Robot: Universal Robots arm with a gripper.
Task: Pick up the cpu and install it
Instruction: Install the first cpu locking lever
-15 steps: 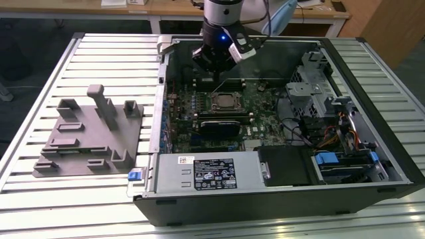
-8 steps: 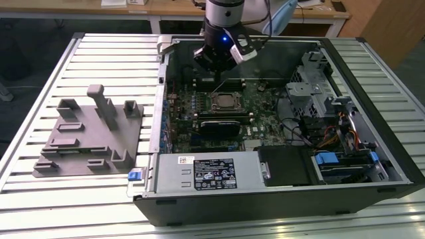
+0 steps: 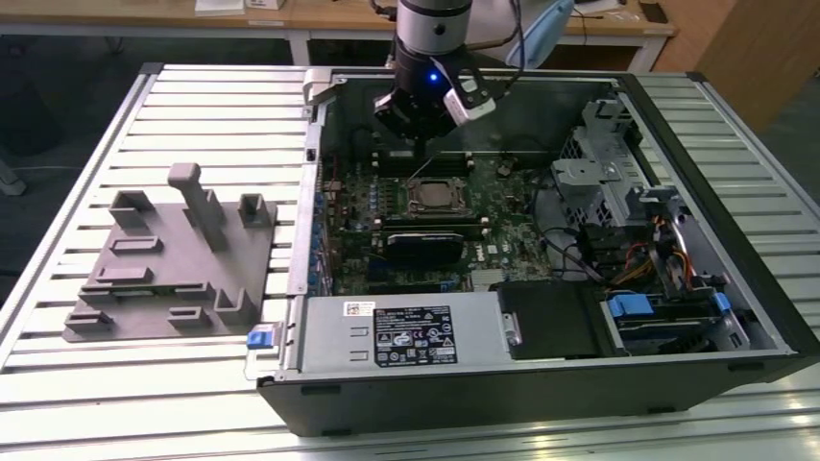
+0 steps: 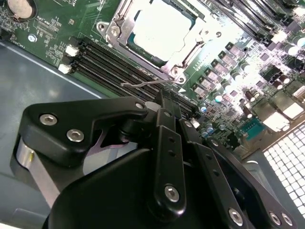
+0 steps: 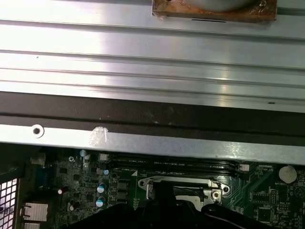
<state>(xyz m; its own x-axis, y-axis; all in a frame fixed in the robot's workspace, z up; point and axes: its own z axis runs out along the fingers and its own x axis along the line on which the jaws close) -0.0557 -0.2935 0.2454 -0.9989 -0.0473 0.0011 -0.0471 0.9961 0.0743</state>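
1. The tool (image 3: 421, 144) hangs inside the open computer case (image 3: 717, 125), just above the motherboard (image 3: 513, 206). In the second wrist view its black linkage (image 4: 167, 157) crowds the foreground; its fingers look drawn close together with nothing seen between them, though the tips are hidden, so whether it is fully closed cannot be told for certain.
2. Just beyond the tool lies the socket (image 4: 159, 36) with its metal frame, and the cpu (image 4: 157, 28) sits inside it, silvery top up, seemingly already placed rather than carried.
3. A thin wire lever (image 4: 143, 84) stands loose between the tool and the socket, one end joined to the socket's frame. Judged from this, the chip may not yet be clamped down.
4. Beside the socket run dark memory slots (image 4: 114, 64), close to the tool's linkage.
5. Farther off, outside the case, a grey fixture (image 3: 173, 259) rests on the slatted bench (image 3: 77, 384), well apart from the tool.
6. Risks, as a judgement: if the chip lies slightly skewed in the socket, pressure from the tool could bend the contacts beneath it; a sideways drift could snag the loose lever or knock the memory slots; and any pull upward while touching the chip could lift it out of its seat.
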